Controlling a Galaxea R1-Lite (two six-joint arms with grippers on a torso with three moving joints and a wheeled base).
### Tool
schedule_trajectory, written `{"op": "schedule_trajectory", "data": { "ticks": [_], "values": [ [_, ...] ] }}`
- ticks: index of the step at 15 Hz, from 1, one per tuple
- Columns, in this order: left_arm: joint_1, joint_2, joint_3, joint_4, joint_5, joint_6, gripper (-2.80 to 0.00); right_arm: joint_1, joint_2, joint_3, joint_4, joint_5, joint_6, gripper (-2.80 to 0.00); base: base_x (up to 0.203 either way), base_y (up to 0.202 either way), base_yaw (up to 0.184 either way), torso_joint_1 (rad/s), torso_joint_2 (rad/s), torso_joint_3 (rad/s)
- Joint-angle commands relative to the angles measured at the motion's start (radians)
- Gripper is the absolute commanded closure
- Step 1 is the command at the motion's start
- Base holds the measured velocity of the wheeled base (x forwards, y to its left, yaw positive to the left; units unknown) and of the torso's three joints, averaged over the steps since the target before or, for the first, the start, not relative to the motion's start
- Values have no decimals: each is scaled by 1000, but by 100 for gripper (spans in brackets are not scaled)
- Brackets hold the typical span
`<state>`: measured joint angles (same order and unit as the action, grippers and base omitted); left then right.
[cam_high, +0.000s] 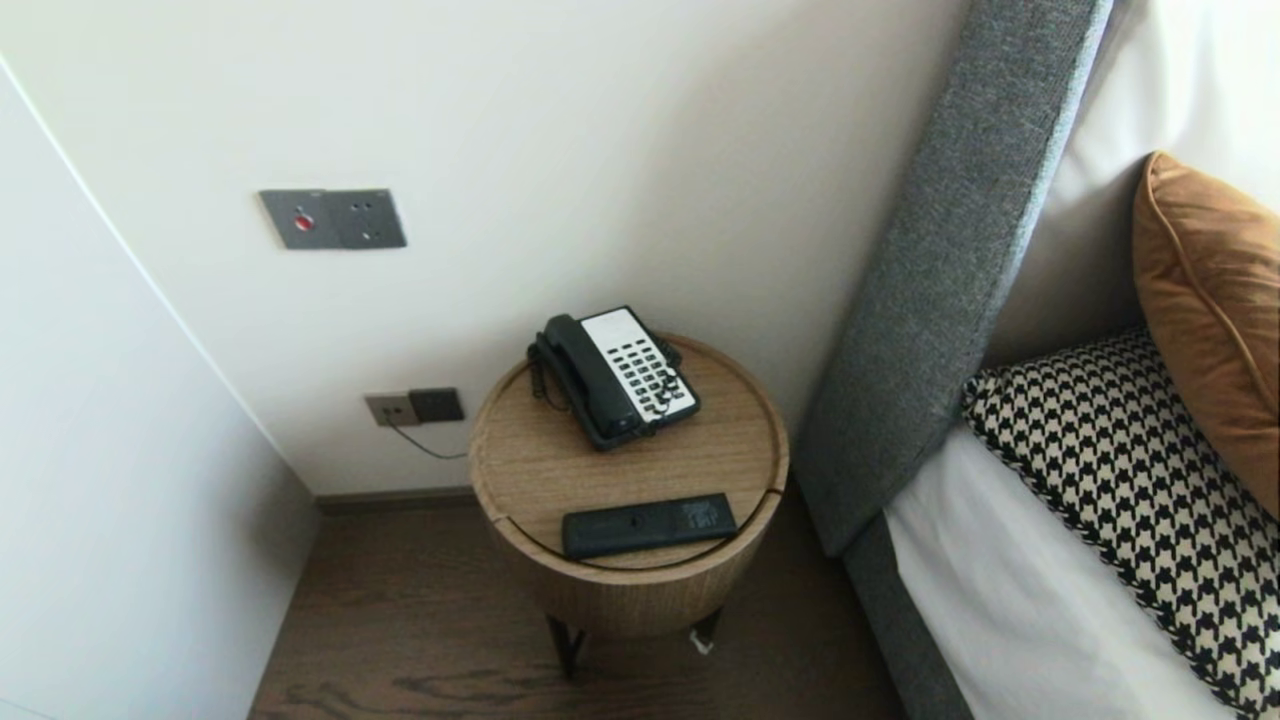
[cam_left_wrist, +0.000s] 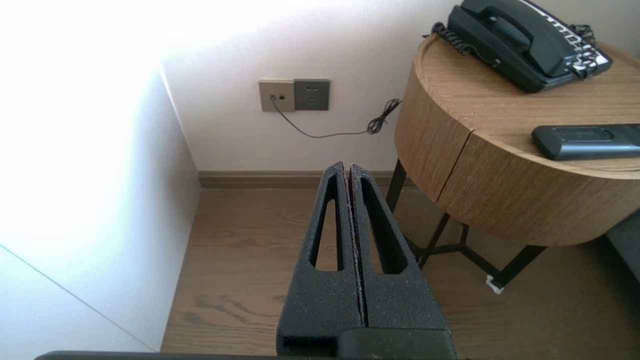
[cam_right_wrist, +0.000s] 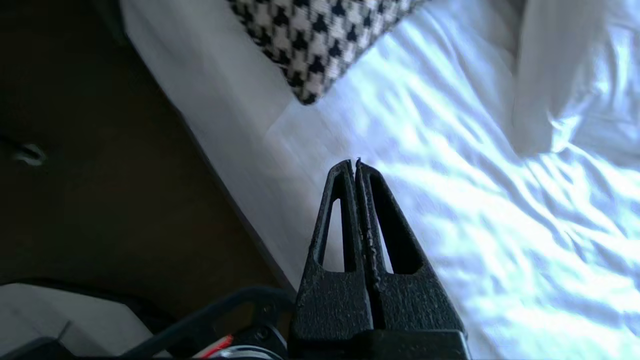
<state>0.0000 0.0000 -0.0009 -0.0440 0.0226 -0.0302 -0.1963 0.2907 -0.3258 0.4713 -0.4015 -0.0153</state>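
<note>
Right gripper (cam_right_wrist: 356, 162), jaws clenched on nothing, hangs over the white bed sheet (cam_right_wrist: 450, 150) at the mattress edge, near the houndstooth cushion (cam_right_wrist: 320, 45) corner. Left gripper (cam_left_wrist: 350, 167), also clenched and empty, is parked above the floor (cam_left_wrist: 240, 260) beside the round table (cam_high: 520, 470). The remote (cam_high: 648, 524) lies at the table's front edge, the phone (cam_high: 615, 375) at its back.

Head view: you get soft, even light, with only faint shadow under the round bedside table (cam_high: 560, 470).
Left wrist view: you meet hard glare that washes the side wall (cam_left_wrist: 75, 125) to white.
Right wrist view: the white bedsheet (cam_right_wrist: 475, 175) glows in bright streaks and the wooden floor (cam_right_wrist: 100, 175) lies nearly black.
</note>
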Motion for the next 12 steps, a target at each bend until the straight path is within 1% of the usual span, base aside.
{"op": "schedule_trajectory", "data": {
  "ticks": [1,3,4,5,6,7,8,10,12],
  "values": [
    [0,0,-1,0,2,0,0,-6,-15,33,-44,150,-7,0,0,0,0,0,0,0],
    [0,0,1,0,2,0,0,-5,-9,58,-63,302,-11,0,0,0,0,0,0,0],
    [0,0,1,0,2,0,0,13,-2,73,-72,325,-24,0,0,0,0,0,0,0],
    [0,0,1,0,0,0,0,30,0,83,-80,331,-35,0,0,0,0,0,0,0],
    [0,0,1,0,0,0,0,79,-5,91,-91,327,-37,0,0,0,0,0,0,0],
    [0,0,1,0,2,0,0,155,-25,102,-102,312,-39,0,0,0,0,0,0,0],
    [0,0,1,0,2,0,0,192,-60,109,-109,296,-40,0,0,0,0,0,0,0],
    [0,0,0,0,1,0,0,197,-130,121,-118,265,-47,0,0,0,0,0,0,0],
    [0,0,1,0,2,0,0,198,-263,130,-117,272,-77,0,0,0,0,0,0,0]
  ]
}}
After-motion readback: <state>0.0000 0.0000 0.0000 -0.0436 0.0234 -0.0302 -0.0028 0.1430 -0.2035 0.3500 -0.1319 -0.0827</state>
